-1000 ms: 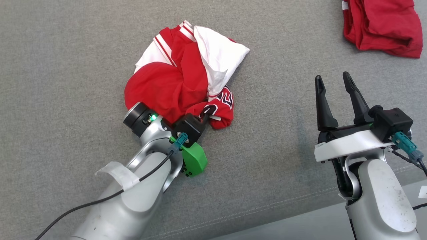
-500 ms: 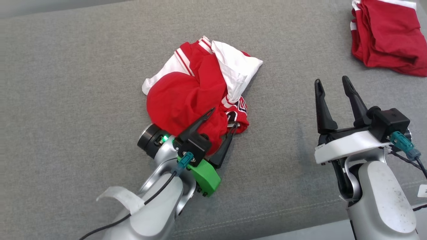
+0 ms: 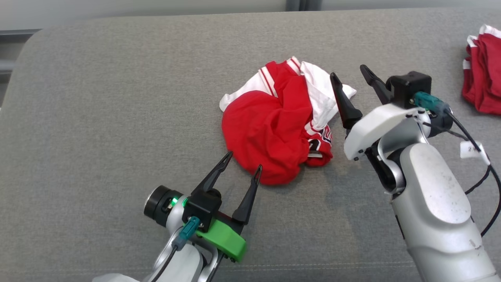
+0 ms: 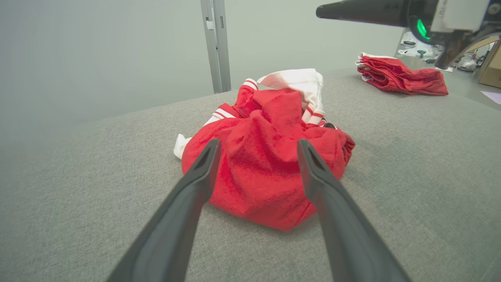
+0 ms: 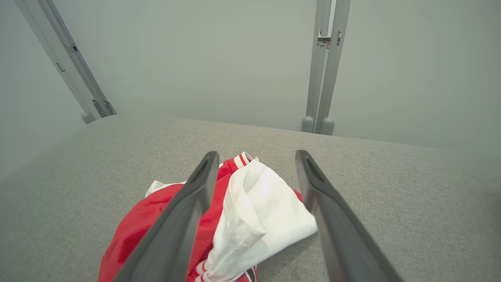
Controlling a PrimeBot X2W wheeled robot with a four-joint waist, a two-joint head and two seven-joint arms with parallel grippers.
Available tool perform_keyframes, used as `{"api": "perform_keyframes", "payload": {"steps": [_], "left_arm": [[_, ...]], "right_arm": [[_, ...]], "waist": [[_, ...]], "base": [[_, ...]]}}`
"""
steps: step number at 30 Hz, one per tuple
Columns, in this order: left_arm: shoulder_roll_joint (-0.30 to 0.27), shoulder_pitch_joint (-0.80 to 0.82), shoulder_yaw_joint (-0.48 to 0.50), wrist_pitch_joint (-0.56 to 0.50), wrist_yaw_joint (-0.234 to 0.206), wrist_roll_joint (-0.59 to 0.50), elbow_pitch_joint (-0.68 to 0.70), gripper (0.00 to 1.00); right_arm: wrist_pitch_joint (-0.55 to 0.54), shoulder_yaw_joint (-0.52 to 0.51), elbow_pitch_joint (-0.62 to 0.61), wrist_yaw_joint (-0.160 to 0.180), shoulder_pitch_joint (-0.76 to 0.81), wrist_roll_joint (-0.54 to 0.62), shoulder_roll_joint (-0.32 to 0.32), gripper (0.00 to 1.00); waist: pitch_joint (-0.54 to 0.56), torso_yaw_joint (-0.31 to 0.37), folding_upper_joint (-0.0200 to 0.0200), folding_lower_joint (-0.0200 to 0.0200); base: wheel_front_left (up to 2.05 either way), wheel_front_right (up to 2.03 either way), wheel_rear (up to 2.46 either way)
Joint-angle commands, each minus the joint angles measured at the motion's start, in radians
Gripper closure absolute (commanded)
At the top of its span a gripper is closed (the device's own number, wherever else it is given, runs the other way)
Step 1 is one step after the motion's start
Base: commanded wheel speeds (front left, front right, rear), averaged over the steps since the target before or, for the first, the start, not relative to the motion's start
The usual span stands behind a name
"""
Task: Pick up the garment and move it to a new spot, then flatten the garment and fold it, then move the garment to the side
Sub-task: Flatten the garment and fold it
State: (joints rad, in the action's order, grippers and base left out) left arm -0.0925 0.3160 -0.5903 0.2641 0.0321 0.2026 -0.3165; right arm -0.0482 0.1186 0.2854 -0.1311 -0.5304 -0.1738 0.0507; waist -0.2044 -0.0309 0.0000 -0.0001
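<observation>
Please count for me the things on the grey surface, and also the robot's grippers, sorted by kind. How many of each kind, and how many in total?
Crumpled red and white garment: 1
Pile of red clothing: 1
Grippers: 2, the left gripper and the right gripper, both open
Total: 4

Left arm: the left gripper (image 3: 245, 160) stands with its two dark fingers spread wide, holding nothing, pointing up and slightly right in the head view; a green mount (image 3: 223, 239) sits under the wrist; a green lamp (image 3: 173, 201) glows on the wrist cuff; the left forearm (image 3: 178, 266) enters at the bottom edge. Right arm: the right gripper (image 3: 347, 70) is likewise parted and empty, fingers tilted up and leftward; a white wrist plate (image 3: 373, 125) lies below them; the pale right forearm (image 3: 434, 203) rises from the lower right corner.
</observation>
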Motion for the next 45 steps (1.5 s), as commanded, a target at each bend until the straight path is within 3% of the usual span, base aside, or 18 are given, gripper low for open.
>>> {"api": "perform_keyframes", "payload": {"steps": [1,9,18,19,20,22,23,28,35,45], "left_arm": [[-0.008,-0.026,0.011,0.000,-0.007,0.010,0.017,0.00],[-0.007,-0.116,0.082,0.000,-0.014,0.009,0.081,0.00],[-0.008,-0.173,0.155,0.000,-0.017,0.002,0.123,0.00],[-0.007,-0.175,0.161,0.000,-0.015,0.001,0.127,0.00],[-0.006,-0.179,0.167,0.000,-0.013,0.000,0.130,0.00],[-0.005,-0.188,0.179,0.000,-0.010,-0.002,0.134,0.00],[-0.004,-0.189,0.186,0.000,-0.010,-0.003,0.135,0.00],[-0.005,-0.203,0.210,0.000,-0.009,-0.006,0.140,0.00],[-0.009,-0.222,0.245,0.000,0.002,-0.014,0.156,0.00],[-0.018,-0.232,0.276,0.000,0.009,-0.023,0.169,0.00]], "right_arm": [[-0.030,0.007,0.025,0.001,-0.027,0.003,0.018,0.00],[-0.220,0.039,0.241,0.001,-0.153,-0.046,0.090,0.00],[-0.269,0.039,0.397,0.001,-0.200,-0.068,0.119,0.00],[-0.264,0.036,0.410,0.001,-0.202,-0.072,0.117,0.05],[-0.257,0.034,0.420,0.001,-0.206,-0.075,0.115,0.51],[-0.243,0.034,0.438,0.001,-0.213,-0.082,0.112,0.75],[-0.240,0.032,0.449,0.001,-0.213,-0.089,0.109,1.00],[-0.215,0.033,0.469,0.001,-0.211,-0.131,0.097,1.00],[-0.083,0.003,0.420,0.001,-0.154,-0.220,0.083,1.00],[0.116,-0.204,0.345,0.001,0.092,-0.304,0.028,1.00]], "waist": [[0.021,-0.061,0.0000,0.0001],[0.028,-0.168,0.0000,0.0001],[0.031,-0.211,0.0000,0.0001],[0.032,-0.212,0.0000,0.0001],[0.033,-0.211,0.0000,0.0001],[0.034,-0.207,0.0000,0.0001],[0.036,-0.203,0.0000,0.0001],[0.043,-0.177,0.0000,0.0001],[0.058,-0.101,0.0000,0.0001],[0.038,0.028,0.0000,0.0001]], "base": [[0.00,0.00,0.00],[0.00,0.00,0.00],[0.00,0.00,0.00],[0.00,0.00,0.00],[0.00,0.00,0.00],[0.00,0.00,0.00],[0.00,0.00,0.00],[0.00,0.00,0.00],[0.00,0.00,0.00],[0.00,0.00,0.00]]}}
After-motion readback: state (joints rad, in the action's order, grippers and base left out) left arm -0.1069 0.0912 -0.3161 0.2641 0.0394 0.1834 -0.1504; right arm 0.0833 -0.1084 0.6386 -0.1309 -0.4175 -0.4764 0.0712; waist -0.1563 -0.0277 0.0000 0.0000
